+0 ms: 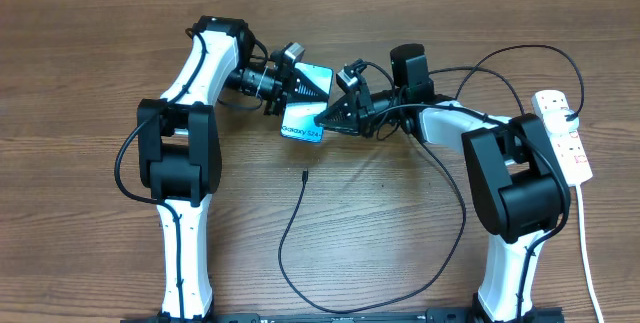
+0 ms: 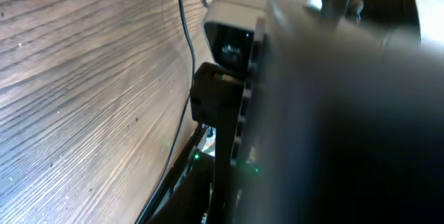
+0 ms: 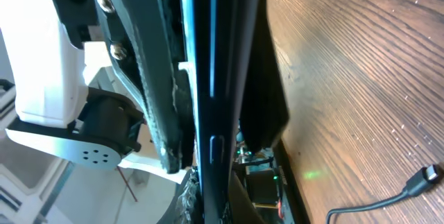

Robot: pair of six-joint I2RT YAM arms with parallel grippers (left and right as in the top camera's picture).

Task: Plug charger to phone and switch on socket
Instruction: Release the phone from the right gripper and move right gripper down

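Phone in left fingers, charger apart

The overhead view looks straight down on the whole counter from far off. The left wrist view, jammed close, looks past the left pincer at counter and cable. The right wrist view runs tight along the phone inside the left pincer, with the cable beyond. All three share the cable.

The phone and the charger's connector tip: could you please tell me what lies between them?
Nothing but bare table between phone and connector tip, in the overhead view.
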